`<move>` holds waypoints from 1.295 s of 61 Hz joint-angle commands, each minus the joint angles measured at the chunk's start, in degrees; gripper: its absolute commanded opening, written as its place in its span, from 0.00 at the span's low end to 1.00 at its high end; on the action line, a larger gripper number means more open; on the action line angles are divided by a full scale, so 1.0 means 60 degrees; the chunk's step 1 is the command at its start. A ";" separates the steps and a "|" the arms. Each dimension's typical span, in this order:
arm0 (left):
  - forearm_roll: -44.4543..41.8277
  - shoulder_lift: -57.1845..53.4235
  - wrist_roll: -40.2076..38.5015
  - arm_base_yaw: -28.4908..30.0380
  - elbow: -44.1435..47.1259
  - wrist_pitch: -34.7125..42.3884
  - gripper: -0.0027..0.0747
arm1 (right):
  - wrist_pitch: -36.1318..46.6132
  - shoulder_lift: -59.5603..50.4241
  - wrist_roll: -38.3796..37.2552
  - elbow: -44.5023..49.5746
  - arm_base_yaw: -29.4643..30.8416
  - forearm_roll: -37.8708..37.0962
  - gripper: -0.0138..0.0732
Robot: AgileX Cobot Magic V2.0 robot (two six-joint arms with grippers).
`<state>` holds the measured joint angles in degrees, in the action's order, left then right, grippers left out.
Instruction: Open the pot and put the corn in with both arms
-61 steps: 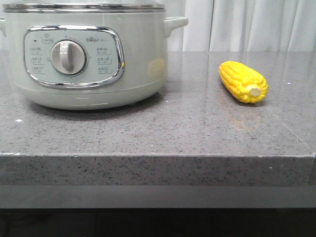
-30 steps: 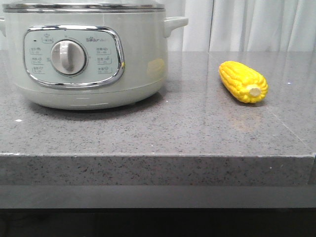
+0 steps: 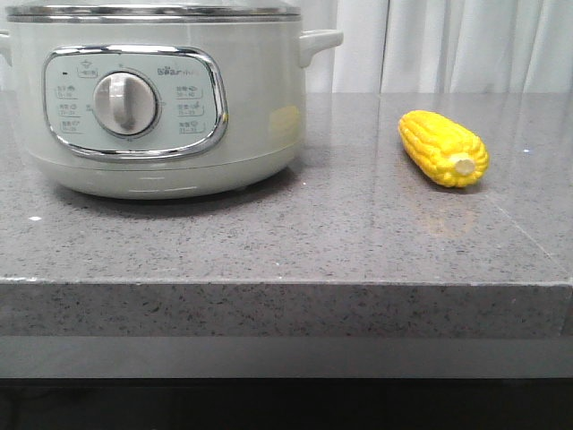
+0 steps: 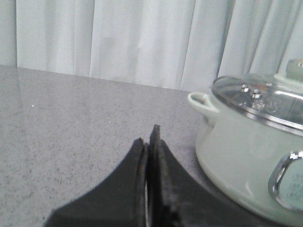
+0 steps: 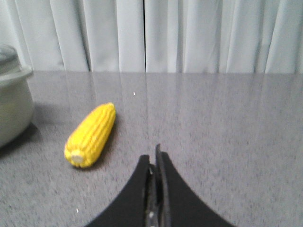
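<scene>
The lidded pot (image 3: 152, 98) sits left on the tabletop (image 3: 340, 233), the corn (image 3: 443, 148) well right; left claw (image 4: 150, 137) and right claw (image 5: 154, 158) are both pressed closed, empty.

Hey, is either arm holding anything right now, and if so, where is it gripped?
Nothing is held. The left tool and right tool are both shut and empty.

Tabletop (image 3: 295, 242): grey speckled stone.
Pot (image 3: 251, 107): rests at left, lid on.
Corn (image 3: 442, 148): lies at right, well apart from pot.
</scene>
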<state>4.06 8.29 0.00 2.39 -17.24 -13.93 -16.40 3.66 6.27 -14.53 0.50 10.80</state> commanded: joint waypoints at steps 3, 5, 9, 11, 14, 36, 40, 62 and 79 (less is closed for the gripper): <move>0.0101 0.1703 -0.0069 0.0019 -0.1499 0.0193 0.01 | 0.0500 0.1306 0.0017 -0.1278 0.0053 -0.0106 0.09; 0.0101 0.2192 -0.0069 0.0019 -0.1747 0.0193 0.01 | 0.0530 0.1721 0.0017 -0.1556 0.0053 -0.0106 0.09; 0.0101 0.2866 -0.0069 0.0019 -0.2210 0.0193 0.01 | 0.0530 0.2345 0.0017 -0.1936 0.0053 -0.0106 0.09; 0.0101 0.3127 -0.0069 0.0019 -0.2371 0.0213 0.01 | 0.0566 0.2614 0.0017 -0.2073 0.0053 -0.0106 0.09; 0.0101 0.3412 -0.0069 0.0019 -0.2517 0.0308 0.01 | 0.0617 0.2975 0.0017 -0.2214 0.0053 -0.0106 0.09; 0.0085 0.3820 -0.0053 0.0019 -0.2602 0.0818 0.81 | 0.0699 0.3474 0.0017 -0.2245 0.0053 -0.0106 0.67; 0.0085 0.3820 -0.0053 0.0019 -0.2562 0.0819 0.94 | 0.0748 0.3474 0.0017 -0.2245 0.0053 -0.0106 0.79; 0.0356 0.5121 0.0985 -0.0408 -0.4668 -0.1002 0.89 | 0.0826 0.3474 0.0017 -0.2245 0.0053 -0.0106 0.85; 0.0356 0.8198 0.1062 -0.2368 -0.8386 -0.2926 0.89 | 0.0826 0.3474 0.0017 -0.2245 0.0053 -0.0106 0.85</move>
<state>5.50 52.19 6.13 -8.26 -59.30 -30.86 -16.30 23.64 6.27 -25.81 0.50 10.68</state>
